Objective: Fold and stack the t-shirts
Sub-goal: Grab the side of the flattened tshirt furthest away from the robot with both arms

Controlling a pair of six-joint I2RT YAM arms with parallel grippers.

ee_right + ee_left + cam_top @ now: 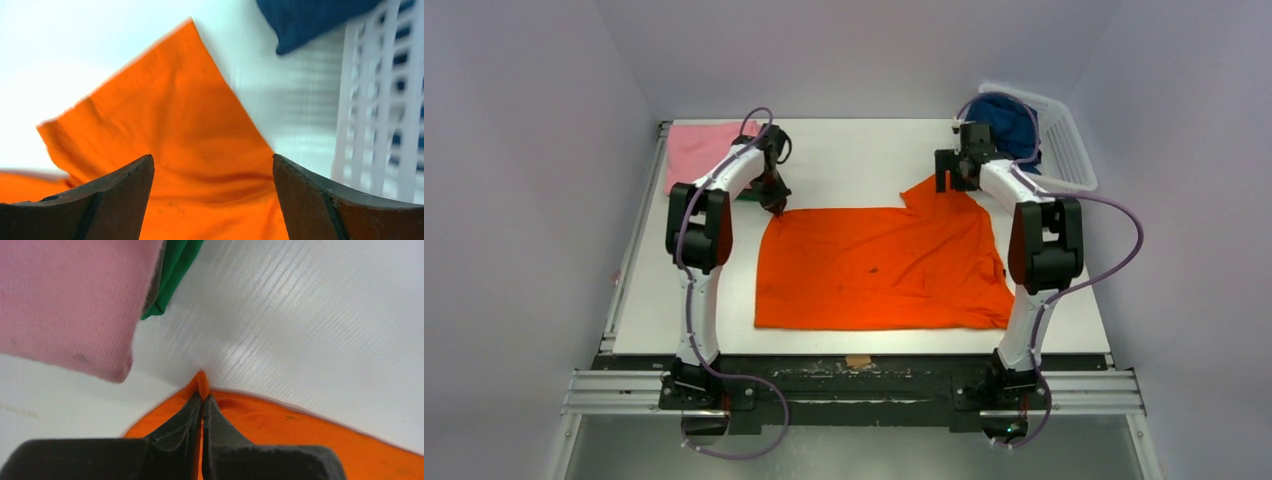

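Note:
The orange t-shirt (879, 268) lies spread flat in the middle of the table, one sleeve poking out at its far right. My left gripper (776, 206) is shut on the shirt's far left corner (201, 382). My right gripper (952, 178) is open, hovering just above the orange sleeve (175, 130) with cloth between its spread fingers. A folded pink t-shirt (696, 148) lies at the far left on a folded green one (175, 270). A navy blue t-shirt (1009, 120) sits in the basket.
A white plastic mesh basket (1064, 135) stands at the far right corner, close to my right gripper; it also shows in the right wrist view (385, 115). The pink and green stack lies just behind my left gripper.

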